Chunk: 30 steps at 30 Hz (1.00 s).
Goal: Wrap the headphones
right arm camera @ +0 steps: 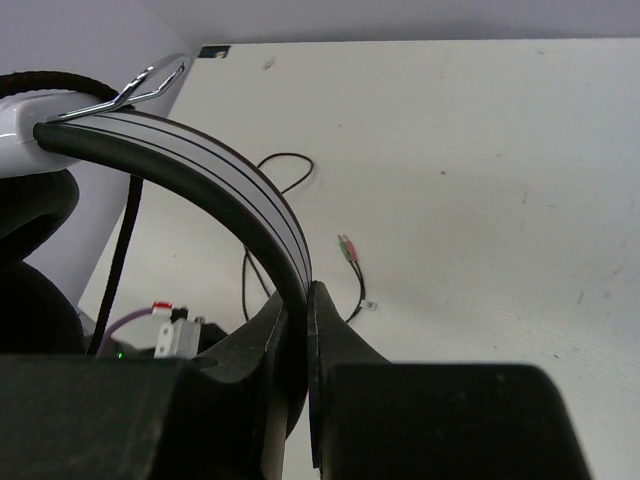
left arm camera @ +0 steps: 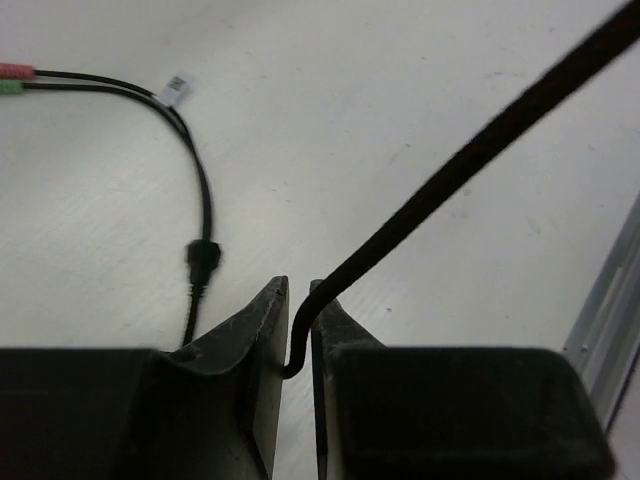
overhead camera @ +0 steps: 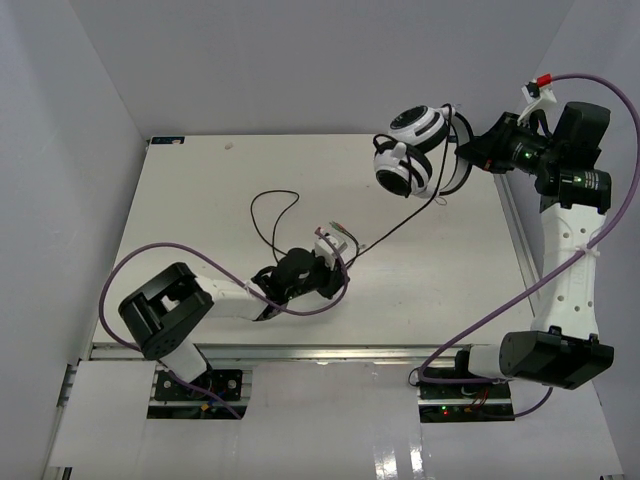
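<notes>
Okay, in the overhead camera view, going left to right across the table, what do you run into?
Left arm's shoulder, cable loop, left gripper, headphones, right gripper, right arm.

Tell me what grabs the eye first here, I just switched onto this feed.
The headphones hang above the table's far right part, their striped headband clamped between the fingers of the right gripper. From them a thin black cable slants down to the left gripper, threading the narrow gap between its fingers, while its pink and green plugs lie slack on the table.
</notes>
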### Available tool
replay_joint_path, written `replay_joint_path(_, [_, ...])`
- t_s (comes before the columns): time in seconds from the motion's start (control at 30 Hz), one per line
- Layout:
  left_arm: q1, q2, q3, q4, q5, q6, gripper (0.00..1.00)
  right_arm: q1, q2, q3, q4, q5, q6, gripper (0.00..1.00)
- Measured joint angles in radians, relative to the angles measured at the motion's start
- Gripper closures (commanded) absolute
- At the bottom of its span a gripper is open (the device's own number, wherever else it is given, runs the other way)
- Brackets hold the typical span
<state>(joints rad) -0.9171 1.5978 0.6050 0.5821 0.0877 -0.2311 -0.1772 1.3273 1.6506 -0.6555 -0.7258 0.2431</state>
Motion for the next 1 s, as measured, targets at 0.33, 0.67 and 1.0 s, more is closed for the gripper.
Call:
replay_joint_path(0.33, [0.195,-0.006,-0.038,0.074,0.078,0.04,0.88,0.004,-0.11,-0.014,-0.112,-0.278,-0.329,0.92])
replay_joint_path(0.67, [0.42,-0.081,0.198,-0.17,0.221,0.087,0.96,0.392,-0.353,-0.32,-0.259,0.111,-0.752,0.92])
replay_joint_path(1.0, [0.447,-0.107,0.543,-0.531,0.374,0.079,1.0,0.62,-0.338,-0.534,-0.088,0.561,-0.824,0.92])
